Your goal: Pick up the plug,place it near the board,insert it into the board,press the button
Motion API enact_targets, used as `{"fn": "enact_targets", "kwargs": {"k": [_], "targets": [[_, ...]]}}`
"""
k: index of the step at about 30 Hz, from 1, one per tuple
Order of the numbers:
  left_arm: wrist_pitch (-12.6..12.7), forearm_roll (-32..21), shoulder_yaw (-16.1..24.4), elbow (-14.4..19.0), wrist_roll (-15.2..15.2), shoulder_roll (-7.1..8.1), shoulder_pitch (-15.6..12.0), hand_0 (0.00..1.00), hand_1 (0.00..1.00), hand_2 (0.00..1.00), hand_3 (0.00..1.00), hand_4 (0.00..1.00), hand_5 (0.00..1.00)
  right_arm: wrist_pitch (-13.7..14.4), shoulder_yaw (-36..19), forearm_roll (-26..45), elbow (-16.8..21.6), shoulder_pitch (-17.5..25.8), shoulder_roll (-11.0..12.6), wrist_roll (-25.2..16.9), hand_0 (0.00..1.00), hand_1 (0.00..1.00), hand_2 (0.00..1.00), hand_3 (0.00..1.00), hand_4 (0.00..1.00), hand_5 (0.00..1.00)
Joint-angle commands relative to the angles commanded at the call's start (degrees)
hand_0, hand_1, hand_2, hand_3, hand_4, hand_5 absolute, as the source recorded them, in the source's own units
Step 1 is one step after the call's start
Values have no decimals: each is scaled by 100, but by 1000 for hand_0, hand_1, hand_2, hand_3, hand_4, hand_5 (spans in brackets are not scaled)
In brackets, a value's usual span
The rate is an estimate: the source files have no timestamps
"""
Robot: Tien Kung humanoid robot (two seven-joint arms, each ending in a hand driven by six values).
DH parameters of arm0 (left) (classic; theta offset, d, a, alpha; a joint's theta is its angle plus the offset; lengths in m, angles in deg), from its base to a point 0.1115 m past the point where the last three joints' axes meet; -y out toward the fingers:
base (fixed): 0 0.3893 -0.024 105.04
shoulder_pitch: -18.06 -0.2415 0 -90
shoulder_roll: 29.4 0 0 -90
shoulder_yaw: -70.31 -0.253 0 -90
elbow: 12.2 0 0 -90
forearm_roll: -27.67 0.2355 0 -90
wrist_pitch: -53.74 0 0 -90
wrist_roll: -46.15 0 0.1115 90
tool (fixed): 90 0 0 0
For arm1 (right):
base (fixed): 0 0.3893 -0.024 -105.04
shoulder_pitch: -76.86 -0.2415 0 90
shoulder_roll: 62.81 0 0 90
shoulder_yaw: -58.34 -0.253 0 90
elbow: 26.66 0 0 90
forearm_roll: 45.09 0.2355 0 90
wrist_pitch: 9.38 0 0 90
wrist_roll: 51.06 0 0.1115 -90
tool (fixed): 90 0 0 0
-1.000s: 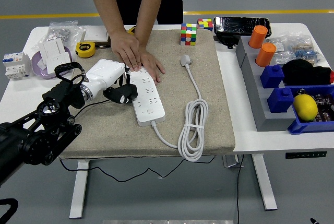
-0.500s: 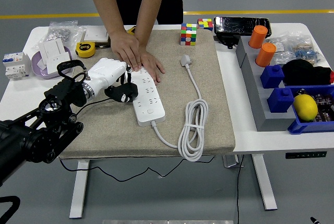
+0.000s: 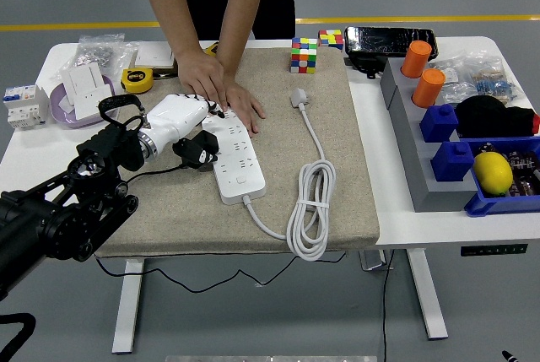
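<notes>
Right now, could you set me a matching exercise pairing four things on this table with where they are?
Things:
1. black plug
2. white plug
3. lemon
4. tape measure

Places:
A. in the blue bin at the right edge
B. by the open left hand beside the power strip
C. on the bare table by the mat's far left corner
D. lying loose on the mat, at the end of the coiled white cable

Pairs: 1-B, 2-D, 3-A, 4-C
</notes>
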Motion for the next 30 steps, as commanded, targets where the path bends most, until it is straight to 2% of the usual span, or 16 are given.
{"fn": "enact_targets", "kwargs": {"k": [3, 4, 9, 10, 22, 23, 28, 29, 30], "targets": [[-44, -6, -14, 24, -5, 14, -3, 814, 888, 826, 831, 902, 253, 1, -1, -4, 0, 1, 6, 3, 831, 772, 765, 797, 998, 927], [-55, -14, -14, 29, -10, 16, -6, 824, 892, 833, 842, 998, 341, 2, 1, -4, 0, 2, 7, 4, 834, 772, 765, 798, 998, 926], [-94, -37, -26, 74, -37, 34, -27, 824, 892, 833, 842, 998, 341, 3, 14, 2, 0, 14, 2, 3, 834, 772, 765, 798, 998, 926], [-100, -39, -29, 78, -37, 36, -30, 829, 897, 837, 849, 998, 388, 4, 15, 2, 0, 15, 1, 2, 834, 772, 765, 798, 998, 926], [-142, -162, 46, 226, -95, 67, -111, 834, 899, 840, 853, 998, 399, 2, 18, 0, 0, 36, -4, 13, 833, 769, 765, 798, 998, 924], [-151, -206, 78, 258, -107, 69, -128, 836, 906, 848, 856, 998, 600, 1, 19, 4, 0, 35, -6, 14, 833, 769, 764, 798, 998, 923], [-136, -671, 506, 587, -204, 36, -360, 836, 906, 848, 856, 998, 600, 0, 16, 5, 0, 35, -14, 15, 833, 769, 764, 798, 998, 923], [-122, -741, 576, 642, -214, 23, -407, 867, 966, 953, 890, 998, 840, 1, 16, 7, 0, 37, -16, 14, 833, 768, 764, 797, 998, 922], [-102, -881, 715, 750, -225, 0, -490, 867, 966, 953, 890, 998, 840, 2, 12, 8, 0, 39, -18, 13, 833, 768, 764, 797, 998, 922]]}}
